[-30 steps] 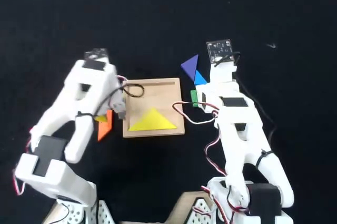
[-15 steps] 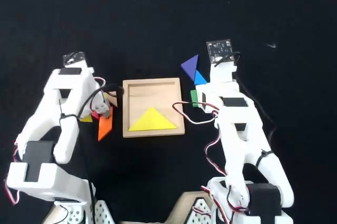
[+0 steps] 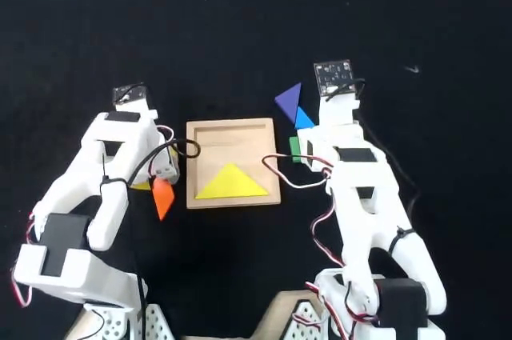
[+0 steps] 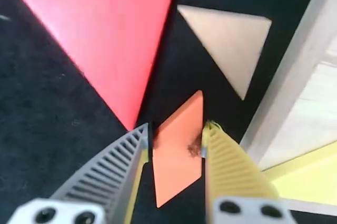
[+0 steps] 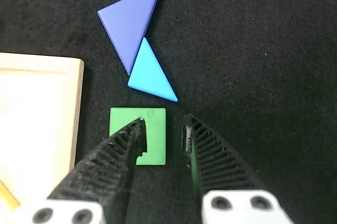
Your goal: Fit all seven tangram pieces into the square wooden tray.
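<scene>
1. Nearest me, at the left side of the wooden tray (image 3: pixel 228 144), the left gripper (image 3: pixel 164 184) hangs low over the black table (image 3: pixel 240 28). Its jaws are partly open on either side of the orange piece (image 3: pixel 162 198), which sits between them, not yet gripped.
2. In the left wrist view the orange piece (image 4: pixel 178 153) is a slanted four-sided shape. It lies just outside the tray's rim (image 4: pixel 300 71), with the fingers (image 4: pixel 224 155) on either side of it.
3. Also outside the tray on that side are a big red triangle (image 4: pixel 100 34) and a small pale triangle (image 4: pixel 229 42). The pale one is the closer of the two to the rim.
4. Inside the tray, a yellow triangle (image 3: pixel 230 182) lies flat against the near wall.
5. Just off the tray's right side lies the green square (image 3: pixel 294 148), with the right gripper (image 5: pixel 163 126) over it. The jaws are partly apart and grasp nothing. One tip is above the square (image 5: pixel 138 135), and the other is just past the square's edge.
6. Beyond the tray's far right corner, a light blue triangle (image 5: pixel 150 76) touches a purple triangle (image 5: pixel 129 21).
</scene>
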